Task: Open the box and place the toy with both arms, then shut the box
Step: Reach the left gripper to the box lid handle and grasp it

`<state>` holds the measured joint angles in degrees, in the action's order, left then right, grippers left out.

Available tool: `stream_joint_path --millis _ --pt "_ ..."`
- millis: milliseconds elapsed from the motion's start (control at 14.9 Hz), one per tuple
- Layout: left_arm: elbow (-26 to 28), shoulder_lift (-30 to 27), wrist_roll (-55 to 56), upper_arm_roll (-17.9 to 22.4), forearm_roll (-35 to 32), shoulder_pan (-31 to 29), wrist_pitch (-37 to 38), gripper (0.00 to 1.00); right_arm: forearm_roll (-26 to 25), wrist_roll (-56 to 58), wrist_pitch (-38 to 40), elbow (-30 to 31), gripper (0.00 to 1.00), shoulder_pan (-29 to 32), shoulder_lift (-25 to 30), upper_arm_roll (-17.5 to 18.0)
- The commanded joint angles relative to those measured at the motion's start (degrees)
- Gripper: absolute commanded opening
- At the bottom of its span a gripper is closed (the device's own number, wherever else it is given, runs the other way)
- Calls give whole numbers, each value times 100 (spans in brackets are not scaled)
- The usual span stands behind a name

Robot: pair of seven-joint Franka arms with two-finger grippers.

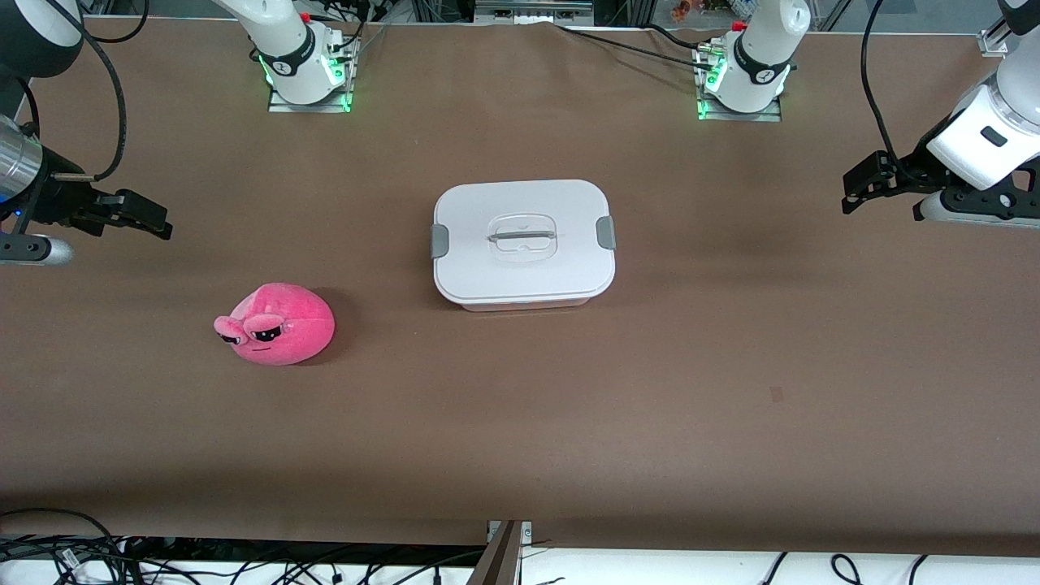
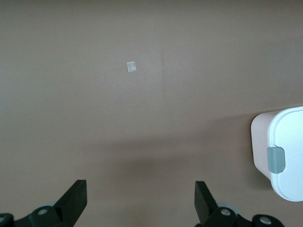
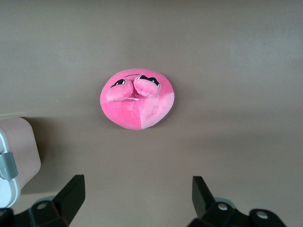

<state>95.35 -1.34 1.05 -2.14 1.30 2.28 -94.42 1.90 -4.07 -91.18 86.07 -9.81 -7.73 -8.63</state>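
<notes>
The box [image 1: 487, 276] stands in the middle of the table, its white lid on and a grey clip [image 1: 439, 240] at each end. The pink plush toy [image 1: 276, 323] lies on the table toward the right arm's end, a little nearer to the front camera than the box. My right gripper [image 1: 154, 218] hovers open and empty over the bare table at the right arm's end; in its wrist view [image 3: 137, 187] the toy [image 3: 137, 101] and a box corner [image 3: 19, 146] show. My left gripper [image 1: 853, 191] hangs open and empty at the left arm's end, and its wrist view [image 2: 139, 189] shows the box's end [image 2: 284, 156].
The table is covered in brown cloth. A small square of tape [image 1: 777, 394] sits on it toward the left arm's end. Both arm bases [image 1: 305, 69] stand along the edge farthest from the front camera. Cables hang below the nearest edge.
</notes>
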Motion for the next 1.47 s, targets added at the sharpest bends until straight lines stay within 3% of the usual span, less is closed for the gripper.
stream_joint_path --millis 0,268,603,803,1071,1406 --pt "45 -86 -70 -14 -130 10 -15 100 -49 -41 30 -125 100 49 -18 10" --pt "37 -86 -53 -23 -139 18 29 100 -14 -32 13 -125 100 40 -9 -60" --pt "45 45 -105 -41 -77 141 739 100 4 -50 -14 -125 100 40 -18 -104" --pt "45 220 -850 -93 81 448 829 100 4 -50 -14 -125 100 49 -9 -113" --pt "-261 546 -2045 -243 353 992 820 100 4 -50 -14 -125 100 49 -18 -113" --pt "-666 1205 -2925 -313 336 2309 401 100 -5 -50 -14 -125 100 49 -18 -113"
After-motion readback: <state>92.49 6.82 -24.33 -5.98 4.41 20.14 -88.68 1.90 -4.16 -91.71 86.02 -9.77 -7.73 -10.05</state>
